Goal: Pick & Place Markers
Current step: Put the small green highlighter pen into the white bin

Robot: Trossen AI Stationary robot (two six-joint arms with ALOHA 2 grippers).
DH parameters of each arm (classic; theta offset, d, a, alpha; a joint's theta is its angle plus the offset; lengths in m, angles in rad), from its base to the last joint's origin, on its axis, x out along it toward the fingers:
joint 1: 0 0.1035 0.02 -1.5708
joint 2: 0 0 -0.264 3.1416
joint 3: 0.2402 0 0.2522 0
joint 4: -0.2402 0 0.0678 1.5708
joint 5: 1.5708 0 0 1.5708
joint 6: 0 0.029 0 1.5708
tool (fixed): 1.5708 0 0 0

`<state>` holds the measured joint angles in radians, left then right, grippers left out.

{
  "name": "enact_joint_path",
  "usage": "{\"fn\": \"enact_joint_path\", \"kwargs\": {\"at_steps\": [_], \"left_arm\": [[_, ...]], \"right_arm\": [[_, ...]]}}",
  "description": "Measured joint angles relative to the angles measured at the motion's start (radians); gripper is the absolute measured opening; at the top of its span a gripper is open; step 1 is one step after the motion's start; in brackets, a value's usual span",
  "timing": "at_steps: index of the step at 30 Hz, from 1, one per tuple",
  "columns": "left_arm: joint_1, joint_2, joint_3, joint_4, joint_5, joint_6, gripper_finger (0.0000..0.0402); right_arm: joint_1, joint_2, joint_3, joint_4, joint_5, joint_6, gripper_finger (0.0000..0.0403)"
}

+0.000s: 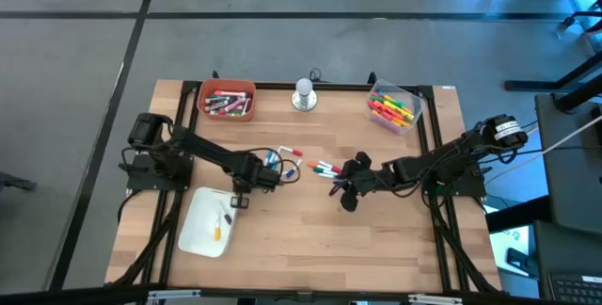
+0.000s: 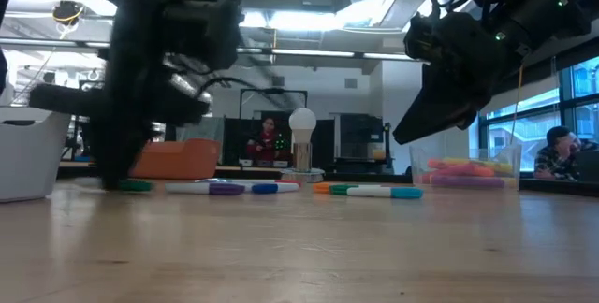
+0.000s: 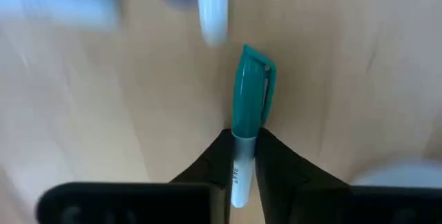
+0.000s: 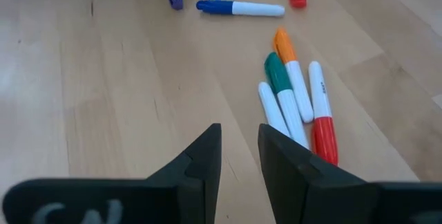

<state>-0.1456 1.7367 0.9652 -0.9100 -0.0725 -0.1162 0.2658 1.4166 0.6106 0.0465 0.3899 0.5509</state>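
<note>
1. Left hand is closed around a teal-capped marker, fingers pinching its white barrel; the capped end sticks out ahead of the fingertips.
2. Marker's long axis runs straight forward between the fingers, in line with the hand, so the grip is across the barrel, not along it.
3. In the high view the left hand sits at centre-left of the worktop, at the edge of a small clutter of loose markers.
4. White tray lies just beside the left hand, towards the front edge; a yellow marker already lies in it. Looks like the nearest drop spot, though I can't be sure it is the target.
5. Orange bin with markers sits at the back left, well apart; clear bin with markers at the back right.
6. Right hand hangs low over the worktop, fingers a narrow gap apart, nothing between them.
7. Cluster of orange, green, white and red markers lies just ahead of the right hand and a little off to one side, long axes roughly along its pointing direction.
8. Judgement: the left arm carries the current pick; the right arm is nearer the centre cluster and would take those next.
9. White light bulb stands at the back centre, clear of both arms.
</note>
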Motion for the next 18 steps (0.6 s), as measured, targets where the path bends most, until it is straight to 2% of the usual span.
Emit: {"fn": "enact_joint_path", "kwargs": {"at_steps": [3, 6, 9, 11, 14, 16, 18], "left_arm": [[-0.026, -0.062, -0.002, -0.035, -0.042, -0.063, 0.0032], [-0.057, -0.149, 0.015, -0.13, -0.151, -0.172, 0.004], [-0.099, -0.254, 0.052, -0.228, -0.262, -0.319, 0.0056], [-0.134, -0.323, 0.075, -0.299, -0.299, -0.453, 0.0056], [-0.199, -0.416, 0.091, -0.359, -0.271, -0.742, 0.0049], [-0.258, -0.465, 0.081, -0.371, -0.196, -0.943, 0.0045], [-0.333, -0.48, 0.059, -0.378, -0.133, -1.054, 0.0045]], "right_arm": [[0.001, 0.0, 0.0, 0.0, 0.0, 0.013, 0.0097], [0.001, 0.0, 0.0, 0.0, 0.001, 0.018, 0.0097], [0.001, 0.0, 0.0, 0.001, 0.007, 0.021, 0.0097], [0.001, 0.0, 0.0, 0.001, 0.009, 0.028, 0.0097], [0.001, 0.0, 0.0, 0.001, 0.01, 0.044, 0.0097], [0.001, 0.0, 0.0, 0.001, 0.01, 0.047, 0.0097], [0.001, 0.0, 0.0, 0.001, 0.01, 0.047, 0.0097]]}}
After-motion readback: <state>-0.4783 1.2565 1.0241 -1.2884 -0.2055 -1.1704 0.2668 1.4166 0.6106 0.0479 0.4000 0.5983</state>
